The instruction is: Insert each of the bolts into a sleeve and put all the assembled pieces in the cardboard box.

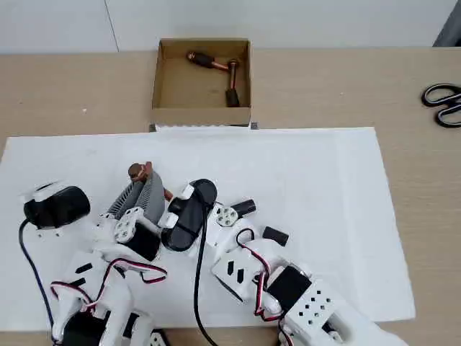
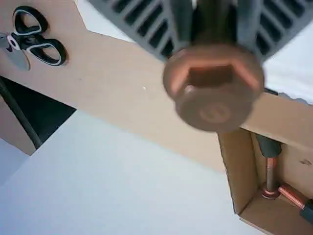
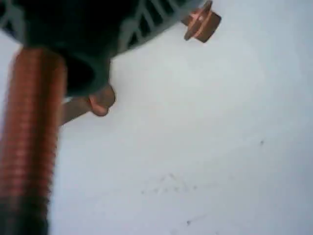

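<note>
My left gripper (image 1: 144, 180) is shut on a copper bolt (image 1: 137, 171), hex head up, held over the white paper (image 1: 324, 187). In the left wrist view the bolt head (image 2: 212, 93) sits just past the grey slatted fingers (image 2: 142, 19). My right gripper (image 1: 189, 209) is close beside it. In the right wrist view a copper threaded shaft (image 3: 29, 127) with a dark end lies close to the camera; farther off is the left gripper's bolt (image 3: 200, 22). Two black sleeves (image 1: 245, 207) (image 1: 275, 236) lie on the paper. The cardboard box (image 1: 202, 115) holds two assembled pieces (image 1: 209, 61).
Scissors (image 1: 443, 104) lie on the wooden table at the far right, also in the left wrist view as scissors (image 2: 34, 41). The box wall (image 2: 234, 171) stands just beyond the paper's far edge. The left arm is at the paper's near left, and the right arm reaches in from the near right across the near middle.
</note>
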`<action>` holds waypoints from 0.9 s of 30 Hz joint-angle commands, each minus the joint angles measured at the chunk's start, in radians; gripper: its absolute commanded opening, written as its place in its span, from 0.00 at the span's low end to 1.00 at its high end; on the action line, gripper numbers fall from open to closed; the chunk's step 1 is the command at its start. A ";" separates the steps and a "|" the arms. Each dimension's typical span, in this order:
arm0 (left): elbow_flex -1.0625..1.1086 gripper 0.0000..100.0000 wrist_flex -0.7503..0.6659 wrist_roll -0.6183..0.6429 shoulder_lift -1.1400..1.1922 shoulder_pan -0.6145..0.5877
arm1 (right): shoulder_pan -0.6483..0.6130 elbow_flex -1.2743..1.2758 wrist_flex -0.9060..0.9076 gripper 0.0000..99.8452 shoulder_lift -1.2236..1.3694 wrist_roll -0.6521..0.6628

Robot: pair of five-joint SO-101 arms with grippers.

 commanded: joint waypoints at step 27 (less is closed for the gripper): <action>-0.019 0.01 -0.009 0.000 -0.005 -0.011 | 0.021 -0.038 -0.036 0.00 -0.016 0.008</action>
